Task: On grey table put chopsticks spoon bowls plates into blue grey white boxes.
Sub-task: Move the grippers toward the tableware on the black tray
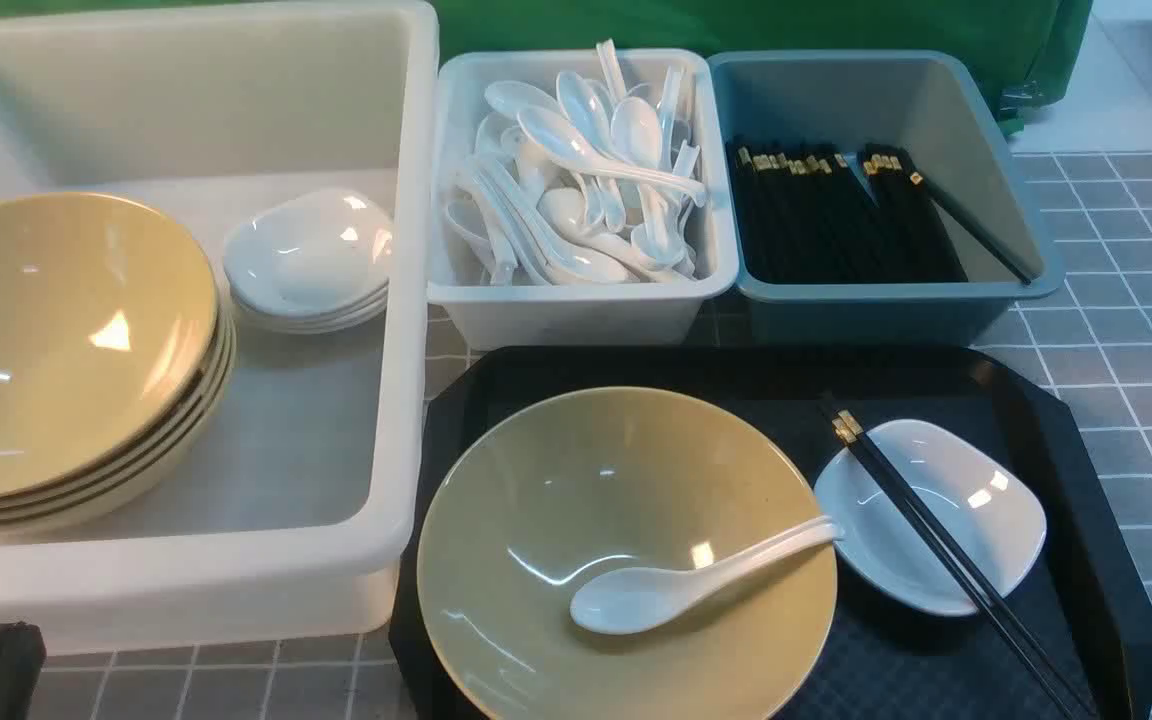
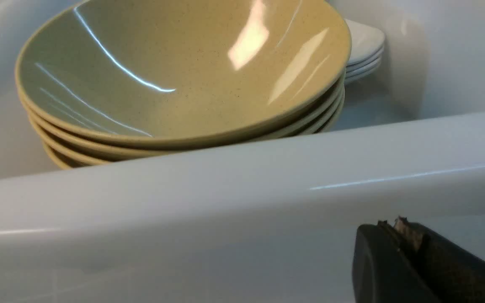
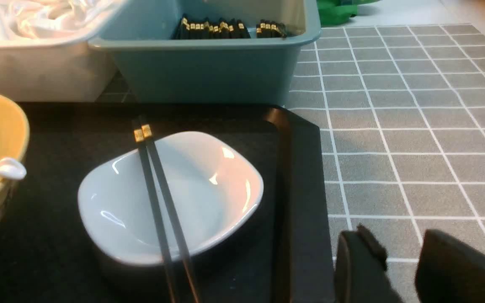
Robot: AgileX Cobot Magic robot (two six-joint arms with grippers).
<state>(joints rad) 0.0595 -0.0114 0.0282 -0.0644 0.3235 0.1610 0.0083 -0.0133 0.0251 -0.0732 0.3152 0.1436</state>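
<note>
Chopsticks (image 3: 160,202) lie across the near-right plate (image 3: 217,189). The right gripper (image 3: 398,246), apart and empty over the counter (image 3: 394,126), should pinch both 2 sticks mid-length (left gripper (image 2: 394,235) closed, idle).

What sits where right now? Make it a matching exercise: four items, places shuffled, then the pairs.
Items
1. loose glossy white soup spoon
2. loose pair of thin black chopsticks
3. stack of yellowish-olive round bowls
4. heap of black gold-banded chopsticks

Places
A. in the large white translucent tub
B. lying across the small white rounded-square dish
C. in the teal-blue plastic bin
D. inside the lone yellowish-olive bowl

Pairs: 1-D, 2-B, 3-A, 4-C
</note>
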